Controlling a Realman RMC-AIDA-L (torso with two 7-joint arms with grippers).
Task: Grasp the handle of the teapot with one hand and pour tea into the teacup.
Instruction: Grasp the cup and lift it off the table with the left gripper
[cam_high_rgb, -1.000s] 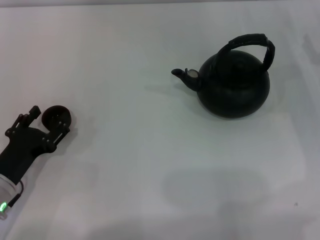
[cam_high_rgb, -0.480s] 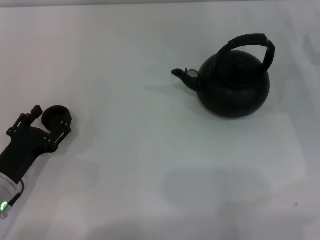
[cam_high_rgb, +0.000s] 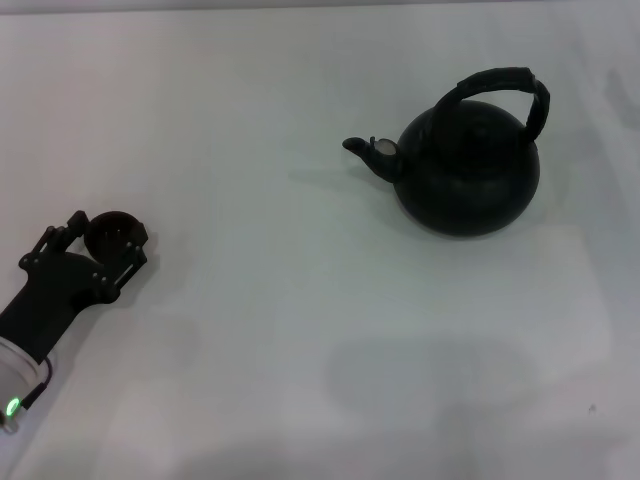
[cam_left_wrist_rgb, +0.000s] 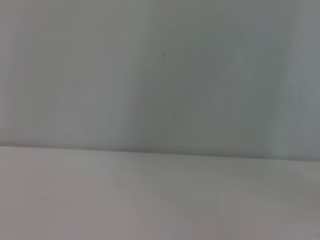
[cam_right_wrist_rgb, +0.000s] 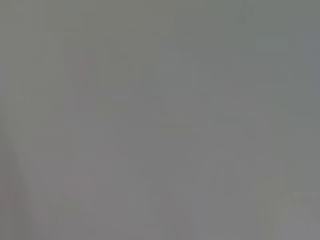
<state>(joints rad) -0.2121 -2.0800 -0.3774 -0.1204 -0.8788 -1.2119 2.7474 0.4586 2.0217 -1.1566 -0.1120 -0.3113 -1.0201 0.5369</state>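
A white table (cam_high_rgb: 300, 330) fills the head view and bears every item shown. The teapot (cam_high_rgb: 467, 170) stands upright at the far right of the table, a round black body with its short spout pointing toward the robot's left; a small silvery spot sits on the spout. The handle (cam_high_rgb: 505, 86) arches over the top of the teapot as a thick, ribbed black hoop, with nothing touching it. The left gripper (cam_high_rgb: 103, 240) lies low at the near left edge of the table, its arm entering from the lower left corner. Its two fingers (cam_high_rgb: 132, 258) are spread apart on either side of the teacup (cam_high_rgb: 112, 231), a tiny dark bowl that sits between them, well apart from the teapot; whether the fingers press on the cup cannot be told. Both wrist views show only blank pale surface.
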